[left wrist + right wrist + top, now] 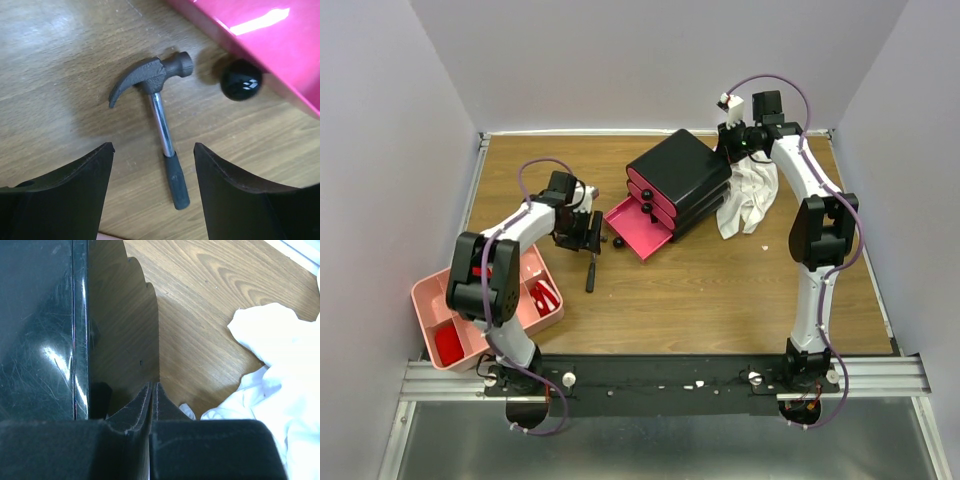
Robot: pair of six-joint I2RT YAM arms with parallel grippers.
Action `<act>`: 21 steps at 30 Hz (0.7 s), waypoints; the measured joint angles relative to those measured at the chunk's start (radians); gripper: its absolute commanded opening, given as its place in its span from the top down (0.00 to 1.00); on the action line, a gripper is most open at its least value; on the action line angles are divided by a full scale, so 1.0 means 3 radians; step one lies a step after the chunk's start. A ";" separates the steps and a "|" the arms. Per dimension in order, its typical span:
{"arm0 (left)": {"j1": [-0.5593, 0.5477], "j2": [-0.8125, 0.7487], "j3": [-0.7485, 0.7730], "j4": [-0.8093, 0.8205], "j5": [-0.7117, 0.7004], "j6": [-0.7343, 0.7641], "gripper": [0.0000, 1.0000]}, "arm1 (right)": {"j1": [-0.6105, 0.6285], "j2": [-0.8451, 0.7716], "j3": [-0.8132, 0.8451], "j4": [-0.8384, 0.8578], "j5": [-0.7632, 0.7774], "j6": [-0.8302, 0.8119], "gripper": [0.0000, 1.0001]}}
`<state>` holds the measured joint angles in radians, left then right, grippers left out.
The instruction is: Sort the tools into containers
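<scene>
Your left gripper point(152, 148) has its jaws spread wide and clasps nothing. The two black fingers stand either side of the small claw hammer point(161, 122), with clear gaps to it. The hammer lies flat on the wooden table point(740, 290), left of centre and just on the near side of the open magenta-pink drawer point(638, 232). Its head is close beside that drawer's round black knob point(241, 80) and its grip points toward the near edge. That straddle looks to me like a line-up for a pinch across the handle, since closing from here would catch the shaft near its balance point. The hammer itself has a dark, rough cast head with a curved claw, a bright chromed shaft and a short black rubber grip. It will likely feel head-heavy and the metal slick, so the rubber end is the safer hold. The drawer belongs to the glossy black box point(680, 172) at the far centre, and the shallow pale-pink compartment tray point(430, 300) sits at the near left with red items I cannot name. Your right gripper point(152, 390) is clenched on nothing beside the box's far right wall, probably to brace it, though contact is unclear. The crumpled white cloth point(280, 370) lies just to its right.
</scene>
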<state>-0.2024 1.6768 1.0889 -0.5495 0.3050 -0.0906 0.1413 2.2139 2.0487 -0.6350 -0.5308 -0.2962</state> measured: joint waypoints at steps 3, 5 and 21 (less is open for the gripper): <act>-0.0092 0.0203 0.0093 -0.0048 -0.0122 0.0047 0.30 | 0.0000 0.0000 0.0000 0.0001 0.0000 0.0001 0.90; -0.0153 0.0319 0.0167 -0.0064 -0.0203 0.0064 0.39 | 0.0000 0.0000 0.0000 0.0003 0.0000 0.0001 0.90; -0.0079 0.0440 0.0252 -0.0164 0.0033 0.0221 1.00 | 0.0003 -0.0025 -0.0042 0.0043 0.0001 0.0003 0.90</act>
<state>-0.2260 1.8088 1.1645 -0.5987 0.3149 -0.0242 0.1421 2.2063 2.0361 -0.6220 -0.5304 -0.2955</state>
